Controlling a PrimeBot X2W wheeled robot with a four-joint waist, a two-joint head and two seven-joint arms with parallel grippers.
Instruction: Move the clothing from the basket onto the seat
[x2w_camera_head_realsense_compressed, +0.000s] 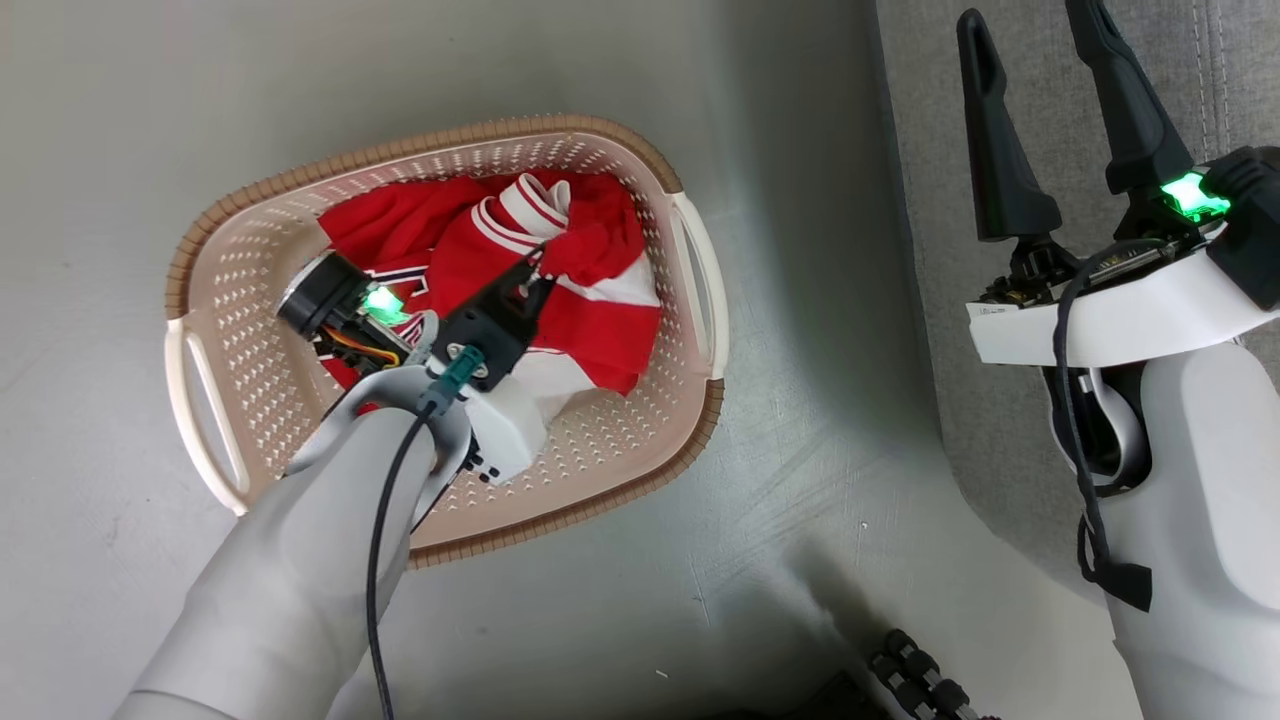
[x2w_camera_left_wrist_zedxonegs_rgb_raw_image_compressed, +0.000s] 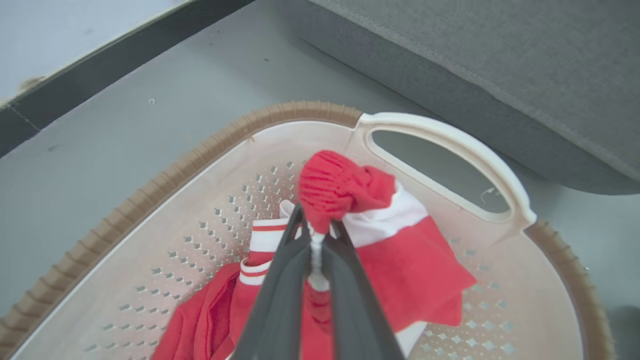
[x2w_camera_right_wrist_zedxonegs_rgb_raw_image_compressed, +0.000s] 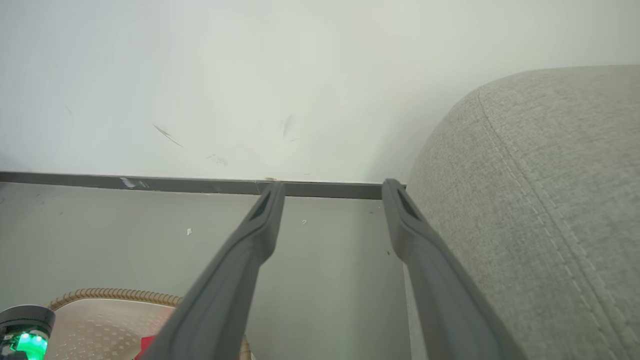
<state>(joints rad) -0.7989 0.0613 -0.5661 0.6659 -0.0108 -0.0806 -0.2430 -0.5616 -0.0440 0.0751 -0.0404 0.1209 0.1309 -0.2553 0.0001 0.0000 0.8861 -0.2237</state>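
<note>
No word or number can be read in full. On the clothing (x2w_camera_head_realsense_compressed: 590, 320) in the basket (x2w_camera_head_realsense_compressed: 690, 250), the head view shows a scrap of black-and-white lettering (x2w_camera_head_realsense_compressed: 405, 283). The left arm (x2w_camera_head_realsense_compressed: 300, 560) covers most of it, so no letter can be made out. A small white tag (x2w_camera_head_realsense_compressed: 992, 312) on the right arm (x2w_camera_head_realsense_compressed: 1200, 480) seems to carry fine print, too small to read.

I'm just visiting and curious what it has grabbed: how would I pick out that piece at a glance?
Find the big grey sofa; on the floor beside it sits a cream basket with a brown rim. Inside lies red-and-white clothing, and the piece is the ribbed red bunch pinched in the shut jaws of the left arm, raised above the flatter folds around it.
</note>
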